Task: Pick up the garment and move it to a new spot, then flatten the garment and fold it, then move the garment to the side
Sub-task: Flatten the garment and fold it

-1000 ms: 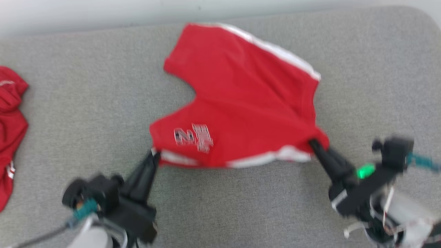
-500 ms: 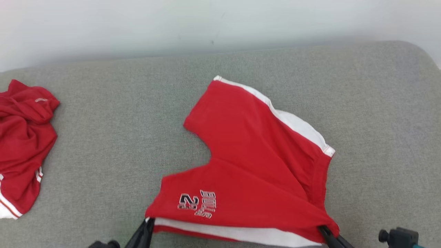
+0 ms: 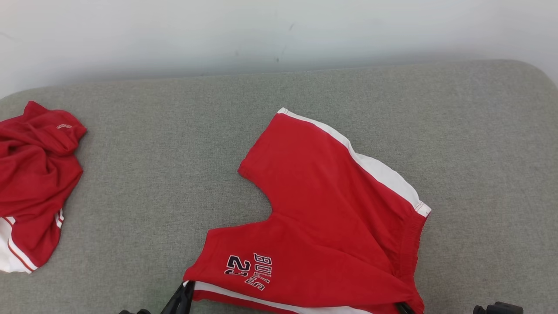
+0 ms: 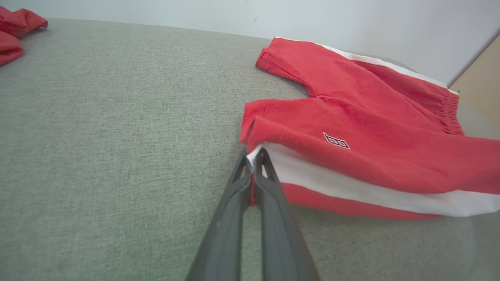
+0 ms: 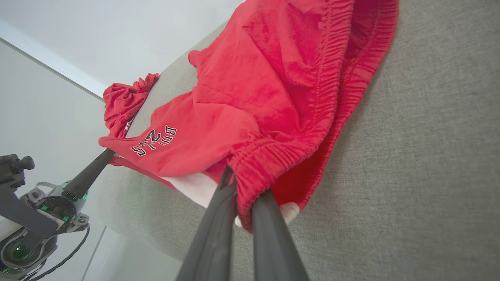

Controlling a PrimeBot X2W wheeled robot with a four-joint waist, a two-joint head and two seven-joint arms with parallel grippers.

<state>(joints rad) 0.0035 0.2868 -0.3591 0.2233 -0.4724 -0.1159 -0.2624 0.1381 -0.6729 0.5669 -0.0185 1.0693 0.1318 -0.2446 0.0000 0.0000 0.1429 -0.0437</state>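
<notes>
The left jaws are pinched fully together on the near leg-hem corner of the red shorts (image 3: 331,218), with the white side stripe caught between the 2 dark fingers (image 4: 230,218). The right jaws are clenched on the bunched elastic waistband at the shorts' other near corner, and red cloth is squeezed between those fingers (image 5: 269,242). Nothing else touches either pair.

The shorts lie spread across the middle and right of a grey fabric-covered counter (image 3: 144,183). Their 2 legs point to the robot's left, the waistband to its right, and the near edge is stretched between the 2 grips. A "BULLS 23" print (image 3: 250,270) sits on the nearer leg, and a white stripe runs along the far edge too.

A plain pale wall (image 3: 261,30) rises right behind the counter, whose far right corner is rounded. In the left wrist view a beige panel (image 4: 480,78) shows past that corner.

In all there are 2 red garments: the held shorts, and 1 crumpled red piece with white trim (image 3: 35,174), well apart at the counter's left end.
</notes>
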